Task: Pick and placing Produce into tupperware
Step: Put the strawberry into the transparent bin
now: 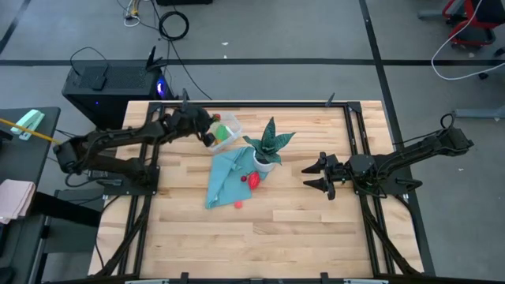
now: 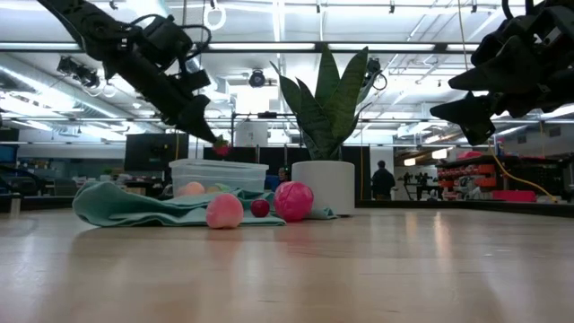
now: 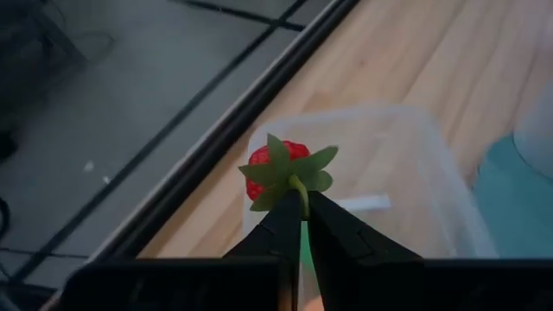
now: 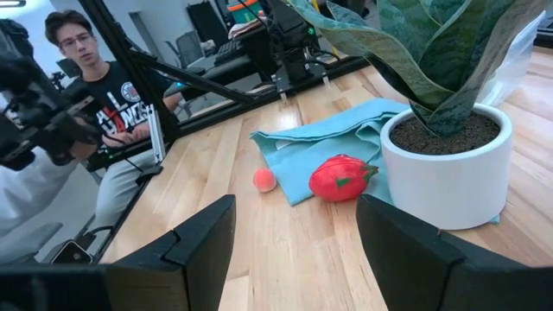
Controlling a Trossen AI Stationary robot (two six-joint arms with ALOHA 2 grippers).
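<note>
The left gripper (image 3: 302,226) hangs above the small clear plastic tupperware container (image 3: 406,164) at the far side of the pale wooden bench (image 1: 276,237), its two dark fingers pinched shut on the green stem of a small red strawberry-like toy (image 3: 275,168), which is held over the container's far rim. Inside the tupperware, the overhead camera shows a green round toy (image 1: 222,132) with something orange beside it.

Just beside the container stands a spiky green plant in a white pot (image 1: 267,156), and a crumpled teal cloth (image 1: 225,177) spreads from the container toward the bench's middle. A larger red toy vegetable with a green stalk (image 4: 341,179) lies at the cloth's edge, close to the pot. A small pinkish round toy (image 4: 264,180) rests on the bare wood near the cloth.

The right gripper (image 1: 319,175) hovers well apart from the cloth on the other side of the plant, fingers spread wide and holding nothing. A seated person (image 4: 112,104) is visible beyond the bench.
</note>
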